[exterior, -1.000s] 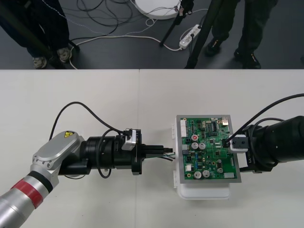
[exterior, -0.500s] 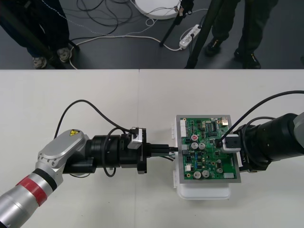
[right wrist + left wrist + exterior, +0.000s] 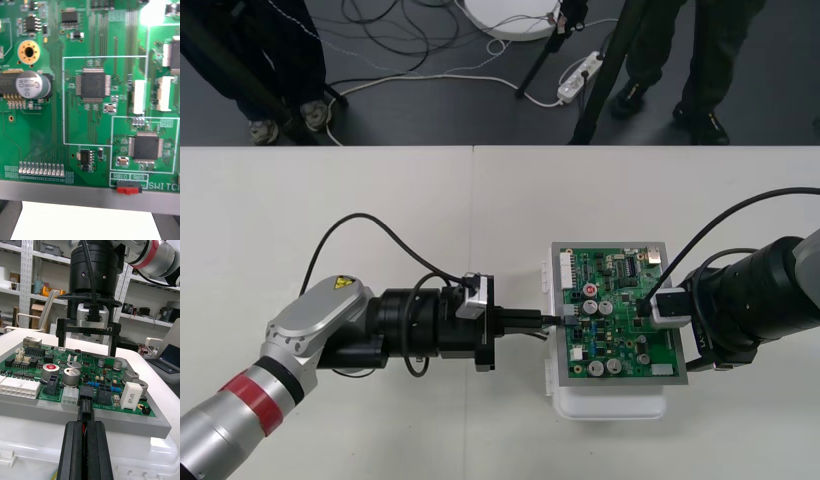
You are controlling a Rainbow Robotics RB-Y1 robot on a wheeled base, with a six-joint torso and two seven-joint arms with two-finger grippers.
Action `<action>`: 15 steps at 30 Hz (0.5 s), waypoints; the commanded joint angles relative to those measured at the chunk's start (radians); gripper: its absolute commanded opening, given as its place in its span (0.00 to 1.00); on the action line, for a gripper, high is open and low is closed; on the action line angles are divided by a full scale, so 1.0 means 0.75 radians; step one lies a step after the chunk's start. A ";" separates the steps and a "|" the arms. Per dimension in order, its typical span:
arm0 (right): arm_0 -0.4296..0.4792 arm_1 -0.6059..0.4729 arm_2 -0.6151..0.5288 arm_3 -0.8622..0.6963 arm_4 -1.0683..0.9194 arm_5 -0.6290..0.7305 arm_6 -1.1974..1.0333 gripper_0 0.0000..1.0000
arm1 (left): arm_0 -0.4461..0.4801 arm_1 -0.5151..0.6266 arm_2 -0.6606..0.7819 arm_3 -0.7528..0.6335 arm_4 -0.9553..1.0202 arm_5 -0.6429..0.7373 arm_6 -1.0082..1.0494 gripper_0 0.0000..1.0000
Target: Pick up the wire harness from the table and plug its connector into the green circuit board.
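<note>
Insertion stage, read outward from the left wrist view. Nearest, the left gripper (image 3: 87,424) has its jaws closed on the black plug (image 3: 86,400) of the wire harness (image 3: 84,411). Just beyond, the plug's nose meets a black header (image 3: 87,391) on the near edge of the green circuit board (image 3: 92,365), between a small white connector (image 3: 69,395) and some blue parts (image 3: 98,384). Whether the plug is pushed fully home cannot be told. Farther on, the right gripper (image 3: 86,351) hangs over the far side of the board with its jaws open, the two fingers well apart and nothing between them. Judged from this, the pick-up is done: the harness is off the worktop (image 3: 380,220) and lined up at its header. What remains is probably the last press to seat the plug, then letting go. The front view adds the layout: the left arm reaches in to the board's left edge, the right arm stands over its right edge, and the white base (image 3: 610,408) sits beneath. From that height the contact at the header is too small to judge. The right wrist view, looking straight down, gives board detail instead: a large square chip (image 3: 93,84) and a red switch (image 3: 128,187) at the edge.
</note>
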 commanded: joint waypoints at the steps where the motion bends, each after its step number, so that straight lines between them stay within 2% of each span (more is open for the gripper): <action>1: -0.051 0.012 0.019 -0.045 0.015 -0.020 -0.054 1.00 | -0.054 -0.039 -0.030 -0.011 0.022 0.050 -0.081 0.00; 15: -0.084 0.014 0.048 -0.052 0.013 -0.020 -0.059 1.00 | -0.058 -0.041 -0.045 -0.011 0.020 0.050 -0.083 0.00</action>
